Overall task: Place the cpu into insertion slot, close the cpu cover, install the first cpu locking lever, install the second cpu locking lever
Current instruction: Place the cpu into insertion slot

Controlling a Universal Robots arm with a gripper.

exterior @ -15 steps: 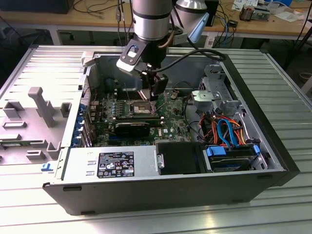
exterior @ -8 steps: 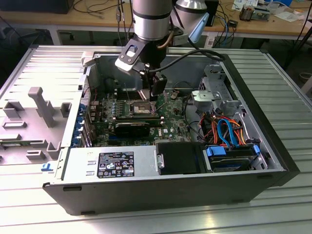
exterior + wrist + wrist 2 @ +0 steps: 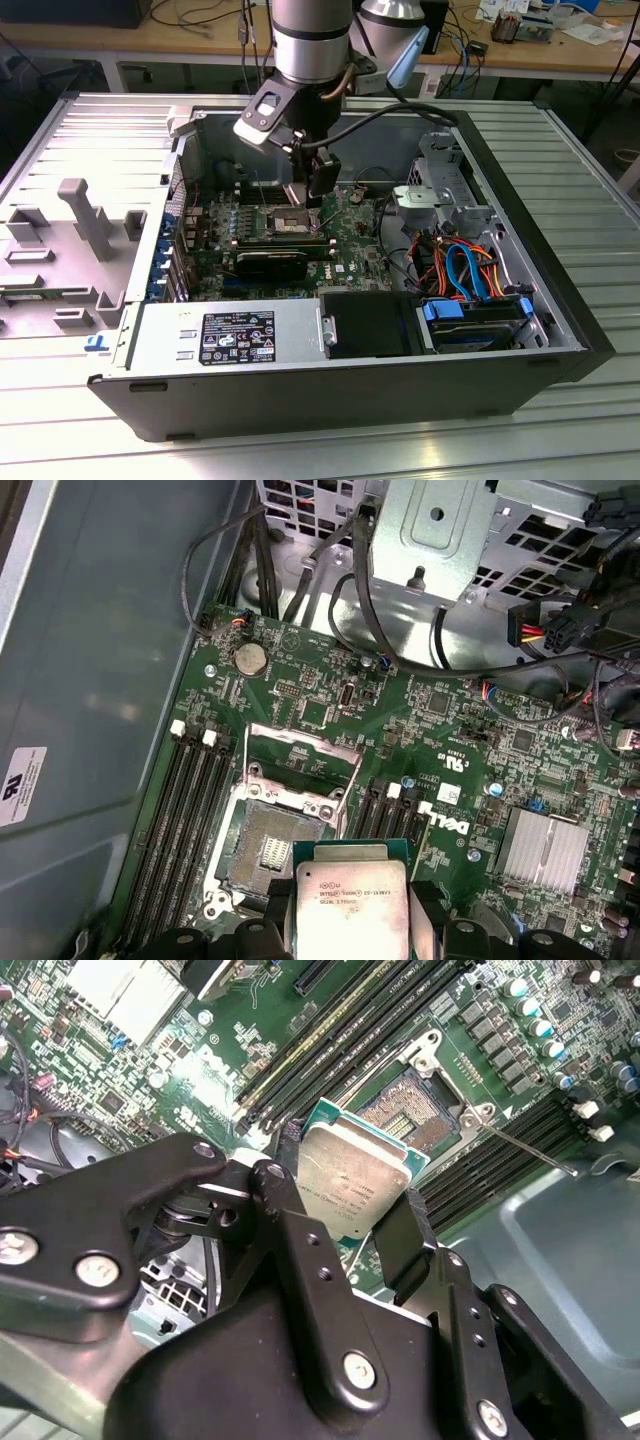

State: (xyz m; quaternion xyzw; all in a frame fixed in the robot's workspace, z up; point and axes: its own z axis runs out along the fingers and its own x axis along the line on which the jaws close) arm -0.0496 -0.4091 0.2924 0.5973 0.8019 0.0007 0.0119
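The pincer (image 3: 345, 1210) is pinching the cpu (image 3: 355, 1185) by two opposite edges, one black finger (image 3: 275, 1180) on each side, inside the open computer case (image 3: 330, 400) that lies on the slatted metal worktop (image 3: 560, 420). The cpu is a small flat square chip with a dull silver-grey metal top face. That face has a stepped outline and carries faint dark print. A thin green substrate border shows around the metal in both wrist views. In the second wrist view it is held tilted, top face towards the camera. It sits above the green board (image 3: 450, 730), just beside the insertion slot (image 3: 270, 845) and partly overlapping one edge of it in the first wrist view. It appears to be clear of the slot, though the gap cannot be judged firmly. The slot is uncovered, with a dark centre, a patch of contacts and a silver rim. The cpu cover (image 3: 300, 750) stands raised off it at one side. Long black memory slots (image 3: 185, 820) flank the socket.
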